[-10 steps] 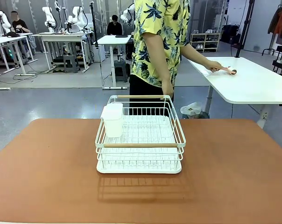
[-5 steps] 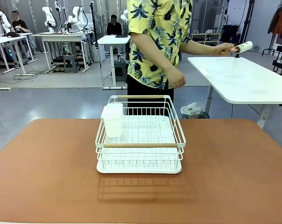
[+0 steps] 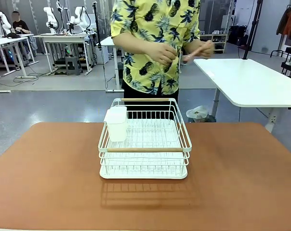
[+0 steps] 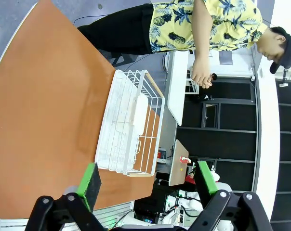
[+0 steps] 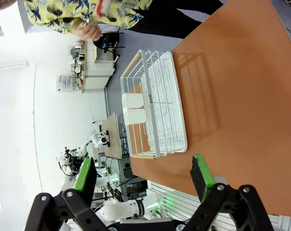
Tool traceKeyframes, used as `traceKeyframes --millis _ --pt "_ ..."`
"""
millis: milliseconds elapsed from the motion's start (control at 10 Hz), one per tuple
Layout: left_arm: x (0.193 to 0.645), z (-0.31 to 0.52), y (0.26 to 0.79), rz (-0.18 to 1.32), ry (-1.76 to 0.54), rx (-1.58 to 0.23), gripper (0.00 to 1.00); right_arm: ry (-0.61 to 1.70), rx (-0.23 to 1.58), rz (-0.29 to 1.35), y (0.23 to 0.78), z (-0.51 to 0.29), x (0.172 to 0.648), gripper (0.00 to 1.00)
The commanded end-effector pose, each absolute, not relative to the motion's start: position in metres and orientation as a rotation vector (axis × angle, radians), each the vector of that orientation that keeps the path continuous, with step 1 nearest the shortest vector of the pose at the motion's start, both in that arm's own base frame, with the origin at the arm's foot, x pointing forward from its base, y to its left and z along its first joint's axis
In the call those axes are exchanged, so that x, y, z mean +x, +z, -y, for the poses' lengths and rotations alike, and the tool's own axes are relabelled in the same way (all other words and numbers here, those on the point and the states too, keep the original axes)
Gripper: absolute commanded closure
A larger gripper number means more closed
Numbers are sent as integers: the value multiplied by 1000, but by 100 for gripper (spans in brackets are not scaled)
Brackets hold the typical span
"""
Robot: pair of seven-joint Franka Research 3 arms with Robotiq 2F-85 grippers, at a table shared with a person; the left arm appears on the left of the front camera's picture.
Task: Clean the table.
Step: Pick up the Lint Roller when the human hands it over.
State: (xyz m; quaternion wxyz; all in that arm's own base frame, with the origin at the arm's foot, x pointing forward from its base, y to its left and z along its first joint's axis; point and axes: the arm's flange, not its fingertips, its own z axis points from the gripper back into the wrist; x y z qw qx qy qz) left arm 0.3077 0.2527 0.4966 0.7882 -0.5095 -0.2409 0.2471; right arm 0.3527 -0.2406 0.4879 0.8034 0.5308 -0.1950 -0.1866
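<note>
My left claw (image 4: 148,177) and right claw (image 5: 141,174) hover spread wide before the rack (image 3: 145,149). It's boxy white wire on the smooth terracotta table (image 3: 242,183).

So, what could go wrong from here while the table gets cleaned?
The dish rack stands in the middle of the table, so cleaning may miss the patch under it, or a push could slide it.
The white container sits at the rack's left side; a knock might tip it.
The person's hand holds a thin tool beyond the far edge; a reaching arm could meet it if they lean in.
</note>
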Motion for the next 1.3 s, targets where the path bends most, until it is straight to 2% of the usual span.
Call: traceKeyframes --millis 0,1200 --pt "305 -255 498 521 531 -1107 0 -389 1141 424 491 240 351 0" --pt "305 -255 498 521 531 -1107 0 -389 1141 424 491 240 351 0"
